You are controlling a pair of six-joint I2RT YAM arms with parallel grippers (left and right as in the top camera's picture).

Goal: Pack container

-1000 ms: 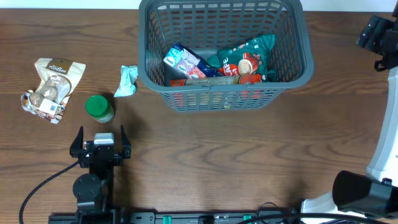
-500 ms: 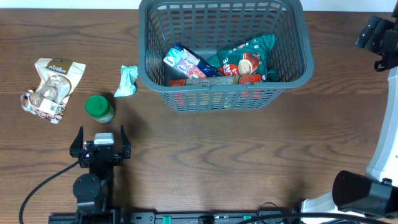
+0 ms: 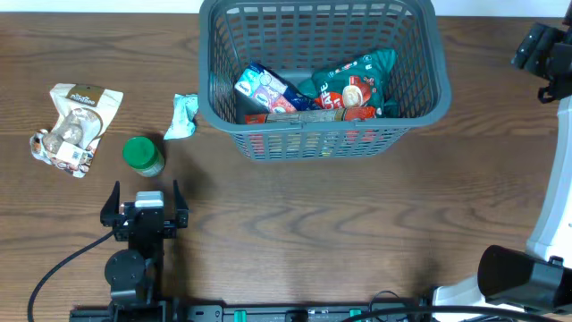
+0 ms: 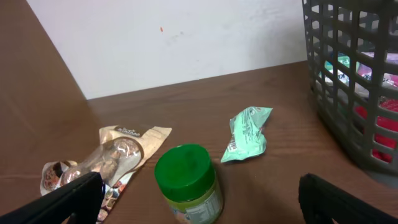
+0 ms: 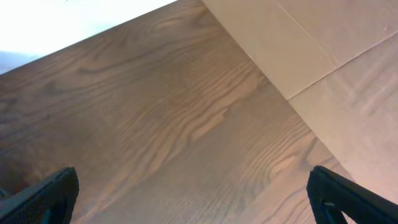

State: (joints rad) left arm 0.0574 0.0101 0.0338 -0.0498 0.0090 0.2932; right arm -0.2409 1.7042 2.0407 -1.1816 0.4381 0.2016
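Several packets (image 3: 308, 89) already lie in the container (image 3: 322, 140), at the far middle of the table (image 3: 357, 233). Left outside, to its left: a teal sachet (image 3: 183, 116), a green-lidded jar (image 3: 143, 154) and a beige pouch (image 3: 76, 125). The left gripper (image 3: 145, 190) waits near the jar, jaws apart and empty. The right gripper (image 5: 191, 180) is likewise spread. Nothing has moved since the earlier frame.

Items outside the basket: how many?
3: beige pouch far left, green-lidded jar right of it, small mint packet beside the basket. Something may hide under the pouch.
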